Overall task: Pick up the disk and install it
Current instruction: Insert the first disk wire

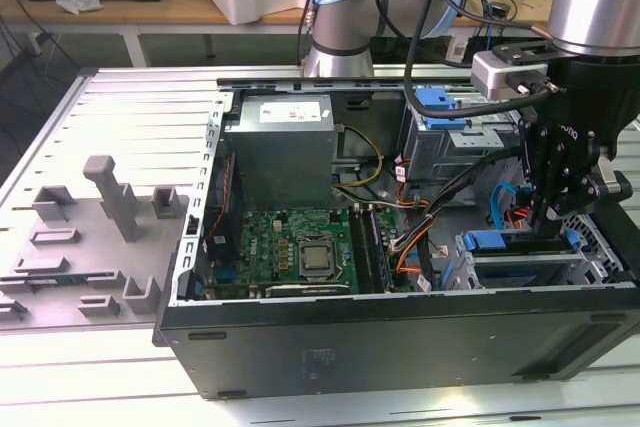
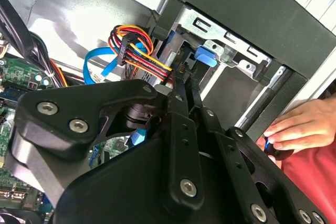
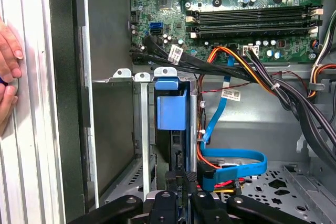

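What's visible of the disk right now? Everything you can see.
The disk stands on edge in a slot of the silver metal drive cage, inside the open computer case. Mostly its blue plastic frame shows, with a dark narrow edge beyond it; the cage hides its flat faces. The claw sits right at its near end, contact unclear. A blue flat cable runs beside it.

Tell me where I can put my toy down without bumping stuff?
The ribbed grey metal table is bare beyond the grey plastic holder blocks and along the strip before the black computer case. Inside the case it is crowded: black and orange cables, green circuit board and the tool.
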You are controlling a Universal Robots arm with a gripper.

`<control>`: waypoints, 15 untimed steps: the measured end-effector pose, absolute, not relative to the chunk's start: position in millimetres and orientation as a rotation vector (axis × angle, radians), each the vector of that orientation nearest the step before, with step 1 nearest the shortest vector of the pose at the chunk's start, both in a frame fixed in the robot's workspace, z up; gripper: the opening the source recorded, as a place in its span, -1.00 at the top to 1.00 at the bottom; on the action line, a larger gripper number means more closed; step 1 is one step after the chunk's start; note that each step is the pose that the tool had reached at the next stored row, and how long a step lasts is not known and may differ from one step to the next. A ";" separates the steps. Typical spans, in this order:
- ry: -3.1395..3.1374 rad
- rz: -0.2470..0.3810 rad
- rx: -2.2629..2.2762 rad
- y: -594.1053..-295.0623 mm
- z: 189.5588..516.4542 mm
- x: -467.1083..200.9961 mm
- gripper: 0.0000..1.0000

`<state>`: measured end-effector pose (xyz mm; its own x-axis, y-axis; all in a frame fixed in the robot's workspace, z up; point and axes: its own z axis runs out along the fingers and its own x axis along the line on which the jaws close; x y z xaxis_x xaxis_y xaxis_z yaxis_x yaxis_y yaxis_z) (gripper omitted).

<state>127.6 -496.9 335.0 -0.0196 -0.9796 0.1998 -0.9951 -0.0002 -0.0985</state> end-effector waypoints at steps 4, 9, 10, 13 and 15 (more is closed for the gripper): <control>-2.169 0.325 2.147 -496.8 335.8 127.6 0.66; -2.168 0.325 2.147 -496.8 344.5 127.6 0.66; -2.168 0.325 2.147 -496.8 344.6 127.6 0.66; -2.175 0.315 2.152 -497.0 344.9 127.6 0.66; -2.188 0.296 2.163 -497.1 344.8 127.6 0.66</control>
<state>127.6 -497.1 344.8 -0.0199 -0.9853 0.1696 -0.9950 0.0029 -0.0999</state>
